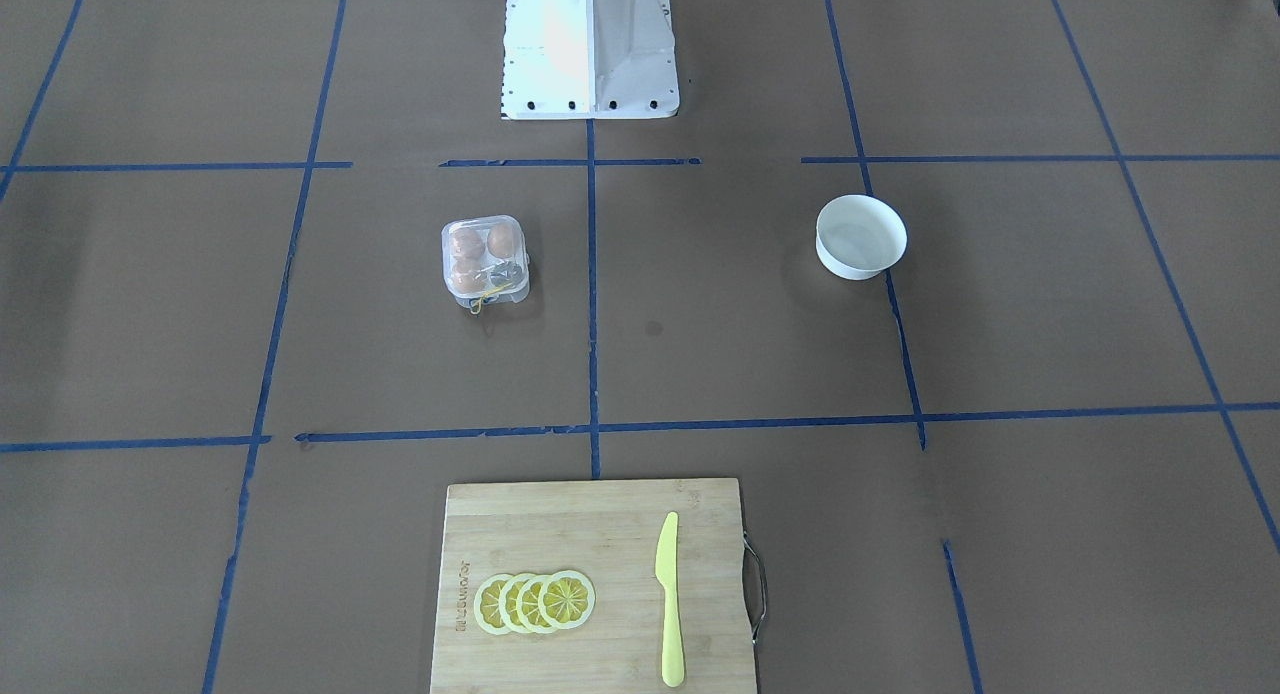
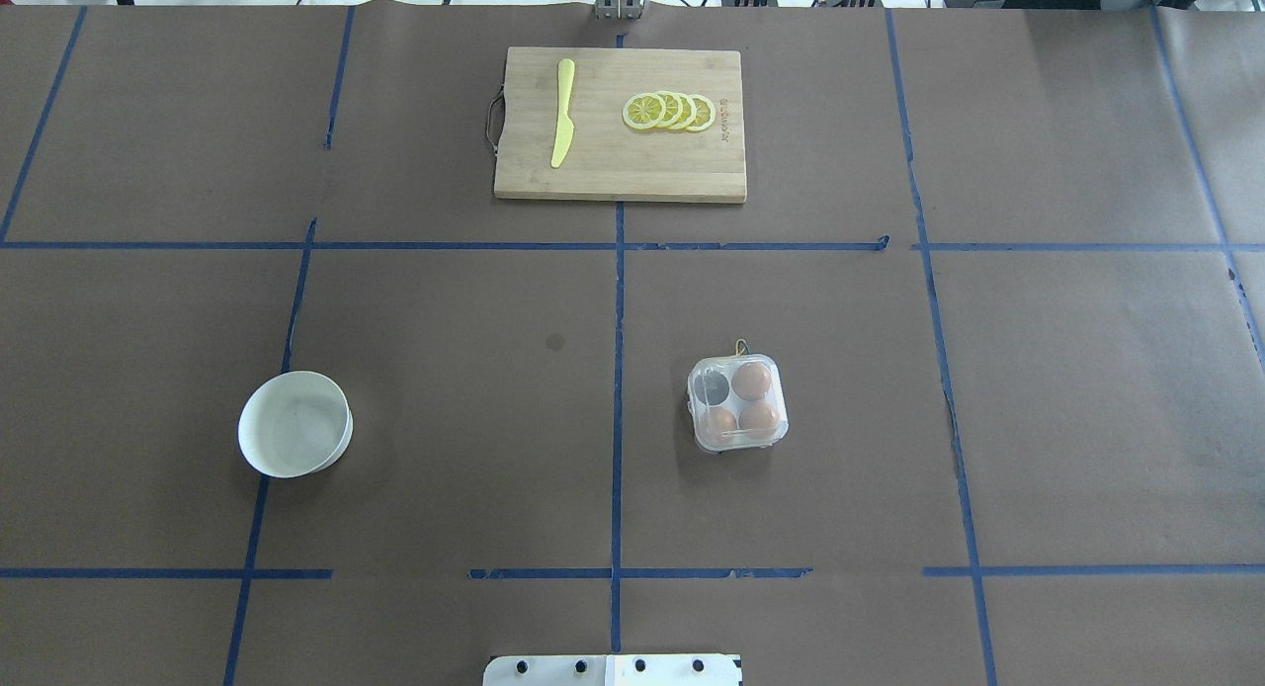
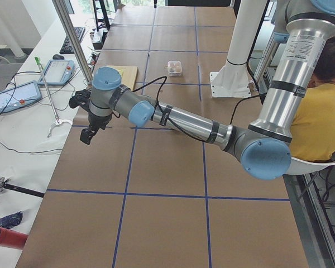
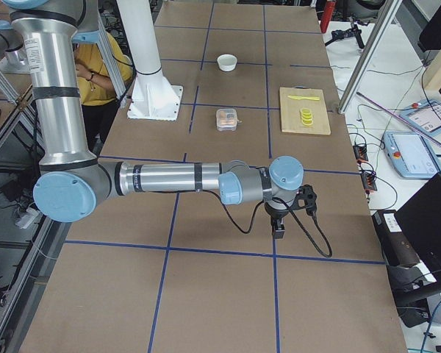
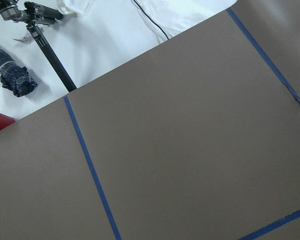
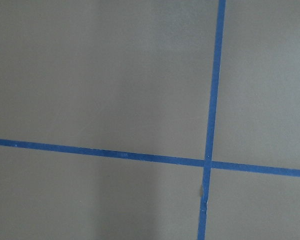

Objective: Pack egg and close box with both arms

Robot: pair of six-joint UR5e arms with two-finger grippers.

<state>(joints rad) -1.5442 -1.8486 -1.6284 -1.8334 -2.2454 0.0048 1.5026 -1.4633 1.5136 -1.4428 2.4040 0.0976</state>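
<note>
The burnt-in mark along one edge of the pale bamboo cutting board [image 1: 620, 574] is too small to read; the small clear plastic egg box with a yellow band [image 2: 738, 403] sits on the brown paper-covered counter [image 2: 445, 419], just to my right of its centre tape line; three smooth orange-brown eggs [image 2: 753, 381] fill three cups and the fourth cup looks dark; the box lies well apart from both my arms; my left end effector [image 3: 87, 135] hangs above the counter's left end, my right end effector [image 4: 278, 231] above its right end; whether either is released or clenched I cannot tell.
</note>
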